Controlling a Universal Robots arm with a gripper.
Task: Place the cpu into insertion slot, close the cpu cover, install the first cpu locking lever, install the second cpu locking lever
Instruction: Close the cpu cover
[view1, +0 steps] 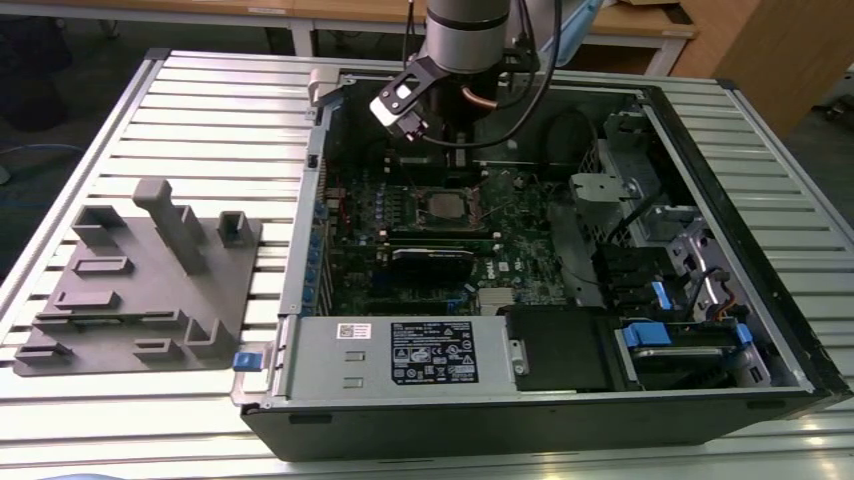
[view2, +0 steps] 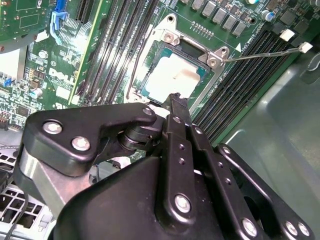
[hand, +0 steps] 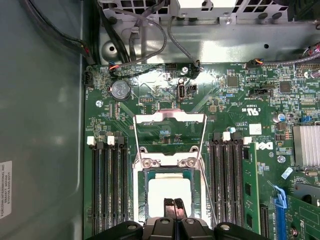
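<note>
The cpu (hand: 170, 191) lies flat in the insertion slot (hand: 140, 200), its pale metal top facing up; it also shows in the second wrist view (view2: 172, 77). The cpu cover (hand: 170, 117) stands swung open at the slot's far edge. Two thin wire locking levers (hand: 136, 142) (hand: 203, 145) are raised beside it, and one lever (view2: 260, 54) sticks out sideways. My gripper (hand: 174, 207) is shut, fingertips pressed together with nothing between them, just over the cpu's near edge. In the exterior view the gripper (view1: 454, 135) hangs above the slot (view1: 447, 205) inside the open computer case.
Black memory slots (hand: 107, 190) (hand: 227, 185) flank the socket. Cables (hand: 150, 35) run along the case wall behind the board. A black card (view1: 430, 262), power supply (view1: 400, 355) and drive bays (view1: 654, 260) fill the case. A grey fixture (view1: 140, 285) sits on the slatted table at the exterior view's left.
</note>
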